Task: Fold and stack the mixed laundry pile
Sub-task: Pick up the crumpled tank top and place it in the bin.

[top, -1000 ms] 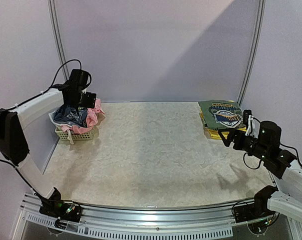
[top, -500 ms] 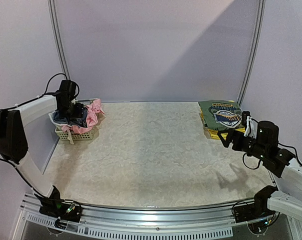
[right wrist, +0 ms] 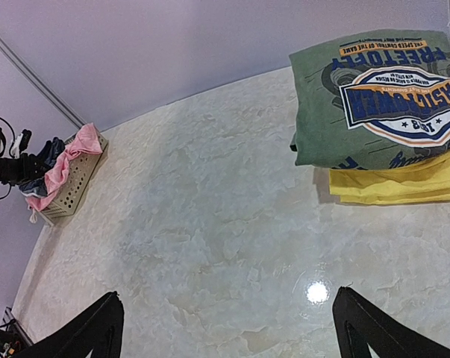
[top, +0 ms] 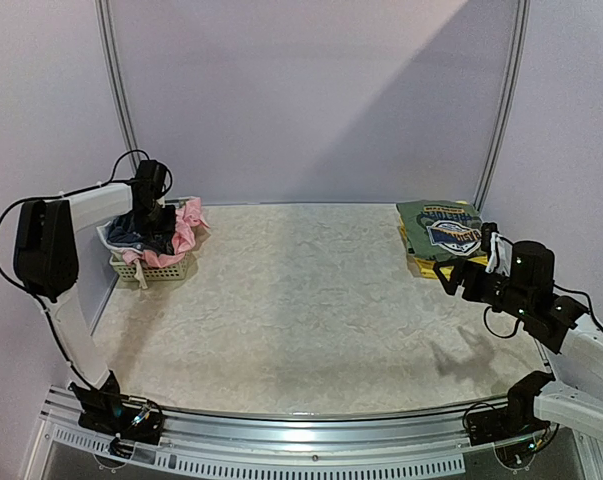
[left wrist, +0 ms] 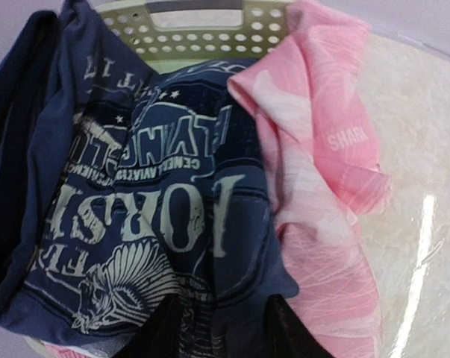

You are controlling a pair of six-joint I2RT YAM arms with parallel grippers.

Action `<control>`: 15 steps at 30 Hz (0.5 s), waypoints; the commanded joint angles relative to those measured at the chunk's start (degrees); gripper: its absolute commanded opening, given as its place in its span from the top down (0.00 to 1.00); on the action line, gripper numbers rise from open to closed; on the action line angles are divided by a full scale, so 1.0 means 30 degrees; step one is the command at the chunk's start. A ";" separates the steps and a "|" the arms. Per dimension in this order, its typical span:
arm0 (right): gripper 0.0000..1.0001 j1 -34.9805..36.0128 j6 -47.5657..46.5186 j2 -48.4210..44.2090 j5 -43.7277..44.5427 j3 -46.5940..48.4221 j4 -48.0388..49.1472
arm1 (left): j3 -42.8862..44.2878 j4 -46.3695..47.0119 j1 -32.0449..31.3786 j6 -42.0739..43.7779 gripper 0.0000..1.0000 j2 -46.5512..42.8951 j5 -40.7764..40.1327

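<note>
I see the navy printed tee (left wrist: 157, 201) and pink piece (left wrist: 314, 171) heaped in the basket (left wrist: 195, 22) at the table's (top: 311, 300) ten o'clock, my left gripper (left wrist: 228, 332) parted with its tips against the tee, and my right gripper (right wrist: 228, 328) spread wide and empty at three o'clock.

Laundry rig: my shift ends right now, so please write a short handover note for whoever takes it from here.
Left pincer: open, down at the navy tee in the basket; nothing gripped.
Right pincer: open, empty, near the green tee.
Things: navy tee and pink piece lie crumpled in the basket, far left. Green tee lies folded on a folded yellow piece, far right.
Done: two pieces folded and stacked.
Left: lift out, fold and stack the navy tee, the pink piece and anything hidden under them.
</note>
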 commanded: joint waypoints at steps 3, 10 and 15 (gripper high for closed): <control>0.01 0.0104 0.0128 -0.0059 0.0112 0.0640 -0.0341 | 0.0626 -0.0230 0.0206 -0.0168 0.99 0.0786 0.0787; 0.01 0.0117 0.4159 -0.0348 -0.1981 0.0654 0.1931 | -0.0028 0.0003 0.0211 -0.0372 1.00 -0.0554 0.0184; 0.01 0.0110 0.8796 -0.1455 -0.2332 0.0896 0.1961 | 0.0552 -0.0766 -0.0090 -0.0490 1.00 -0.1055 -0.0178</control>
